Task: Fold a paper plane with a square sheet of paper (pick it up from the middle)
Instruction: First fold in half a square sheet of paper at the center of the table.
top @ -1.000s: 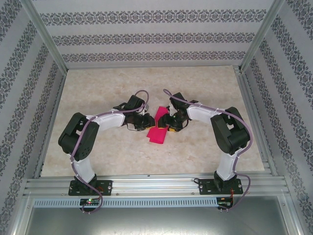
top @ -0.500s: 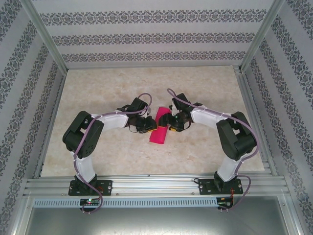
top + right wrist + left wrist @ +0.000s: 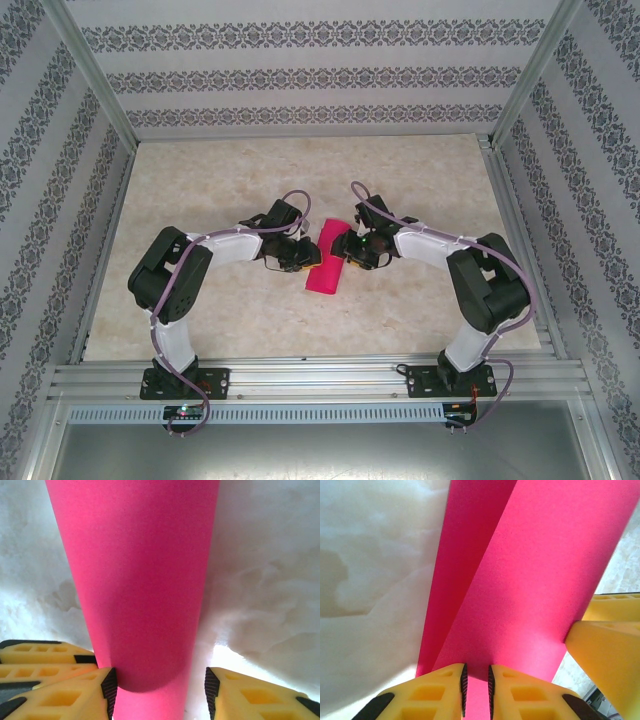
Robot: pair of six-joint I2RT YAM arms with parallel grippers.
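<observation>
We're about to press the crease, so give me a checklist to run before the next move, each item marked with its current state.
1. Left gripper pinching the pink sheet: ok, the paper sits between its nearly closed jaws.
2. Right gripper closed on the sheet: not ok, its jaws stand wide on either side of the bend.
3. Bend pressed flat: not ok, it is rounded in the right wrist view.
4. Sheet edges aligned: cannot tell.
5. Grippers apart: ok, the sheet lies between them in the top view.
</observation>
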